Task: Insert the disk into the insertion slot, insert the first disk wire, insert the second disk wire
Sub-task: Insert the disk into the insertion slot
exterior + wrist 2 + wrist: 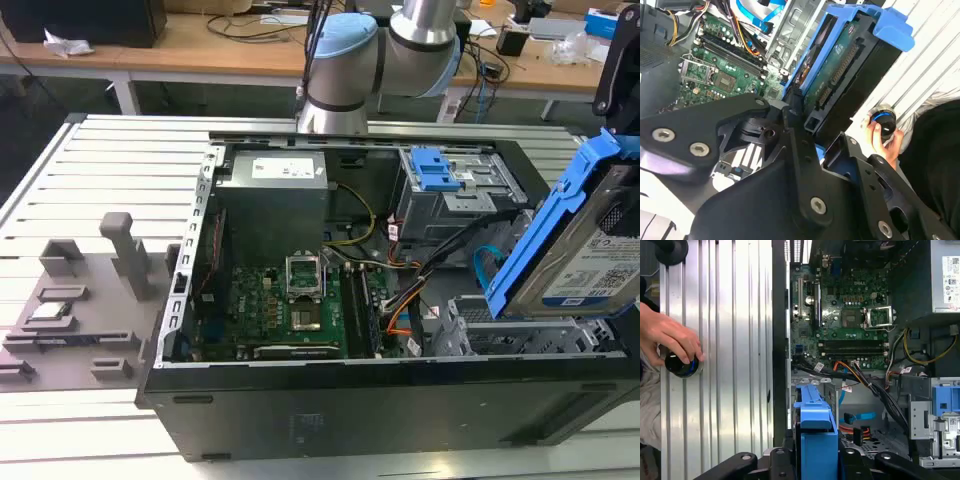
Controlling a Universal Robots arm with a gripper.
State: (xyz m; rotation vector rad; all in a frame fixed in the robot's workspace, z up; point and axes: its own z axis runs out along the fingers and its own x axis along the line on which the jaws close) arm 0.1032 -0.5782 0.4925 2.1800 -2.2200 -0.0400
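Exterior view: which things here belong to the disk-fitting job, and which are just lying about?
Job in hand:
- the disk, held tilted in the gripper
- insertion slot
- second disk wire

Just lying about:
- grey fixture blocks, at the exterior view's left
- blue-latched drive bay
- power supply
- a person's hand on a dark round knob

Robotics lab, open computer case [350, 410] on slatted table [110, 160], cluttered workbench [200, 45]

surface: ribbed metal table [110, 170] | on it: open computer case [350, 410]; grey fixture plate [62, 322], exterior view's left
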